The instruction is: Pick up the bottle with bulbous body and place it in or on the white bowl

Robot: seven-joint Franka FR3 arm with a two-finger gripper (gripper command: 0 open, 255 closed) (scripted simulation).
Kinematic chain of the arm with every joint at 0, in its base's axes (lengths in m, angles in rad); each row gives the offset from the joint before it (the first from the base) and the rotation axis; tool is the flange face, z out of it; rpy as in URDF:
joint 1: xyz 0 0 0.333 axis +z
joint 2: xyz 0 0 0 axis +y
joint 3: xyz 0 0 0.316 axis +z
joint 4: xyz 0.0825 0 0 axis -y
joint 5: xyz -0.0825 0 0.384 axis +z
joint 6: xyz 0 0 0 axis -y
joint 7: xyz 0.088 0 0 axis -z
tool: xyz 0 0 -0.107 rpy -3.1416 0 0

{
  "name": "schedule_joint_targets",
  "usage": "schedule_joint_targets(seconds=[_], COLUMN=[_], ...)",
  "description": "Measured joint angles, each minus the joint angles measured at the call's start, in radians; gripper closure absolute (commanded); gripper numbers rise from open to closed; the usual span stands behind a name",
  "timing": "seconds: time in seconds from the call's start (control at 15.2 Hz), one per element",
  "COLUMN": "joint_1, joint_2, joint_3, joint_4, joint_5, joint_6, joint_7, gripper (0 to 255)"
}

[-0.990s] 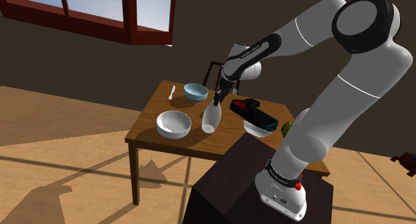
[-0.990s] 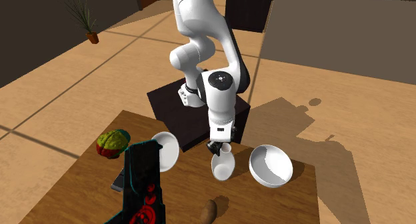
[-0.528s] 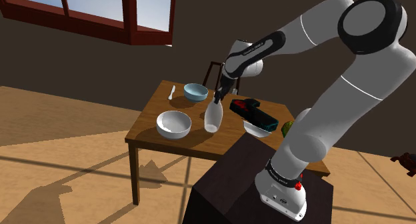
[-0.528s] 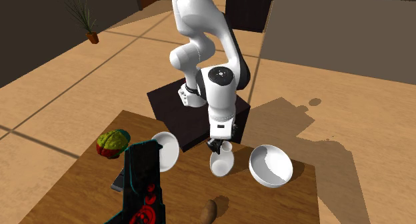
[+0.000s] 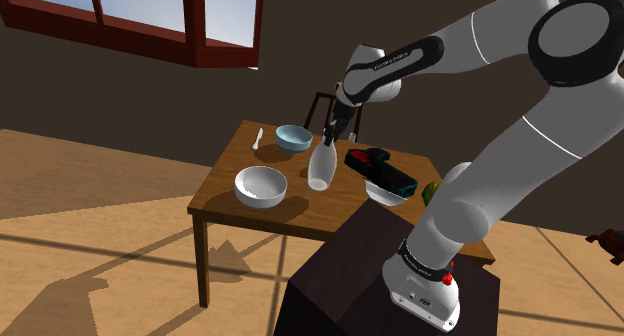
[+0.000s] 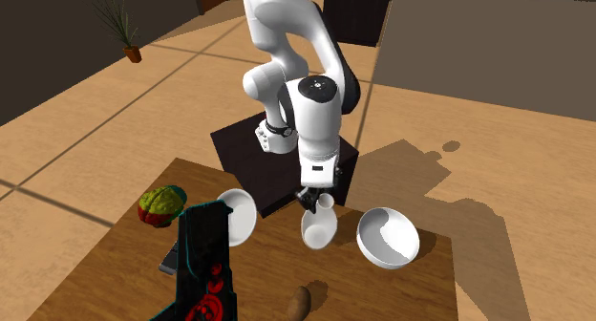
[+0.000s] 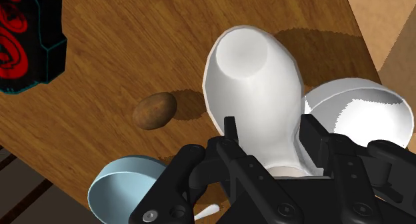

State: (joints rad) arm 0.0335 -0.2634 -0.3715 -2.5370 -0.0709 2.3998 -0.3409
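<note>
— Shoulder view, entry?
— Black gripper clamped on neck of white bulbous bottle. Bottle near upright, slightly tilted, seemingly just clear of table. Larger white bowl near, toward that view's left, apart from bottle.

— Second exterior view?
— Same hold: gripper at neck of bottle, body hanging below. Empty white bowl just beside, on that view's right.

— Wrist view?
— Fingers pressed to either side of neck, with base of bottle pointing toward tabletop. Shadow offset from base, suggesting a gap beneath. Rim of white bowl beside bottle; brown lump and blue bowl on other side.

— Progress?
— Grasp done, lift judged barely begun. Left to do: carry across to white bowl, lower in, release.
</note>
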Motion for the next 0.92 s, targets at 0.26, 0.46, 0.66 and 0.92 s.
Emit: schedule_joint_targets(seconds=[0.26,0.46,0.66,0.92], joint_1=[-0.001,-0.004,-0.007,-0.009], joint_2=[-0.027,-0.052,-0.073,-0.099], joint_3=[0.009,0.016,0.020,0.027], joint_4=[0.033,0.055,0.080,0.109], joint_5=[-0.007,-0.013,-0.018,-0.023], joint_6=[-0.060,-0.106,-0.151,-0.205], joint_7=[0.011,0.018,0.020,0.026], gripper=[255,255,255,255])
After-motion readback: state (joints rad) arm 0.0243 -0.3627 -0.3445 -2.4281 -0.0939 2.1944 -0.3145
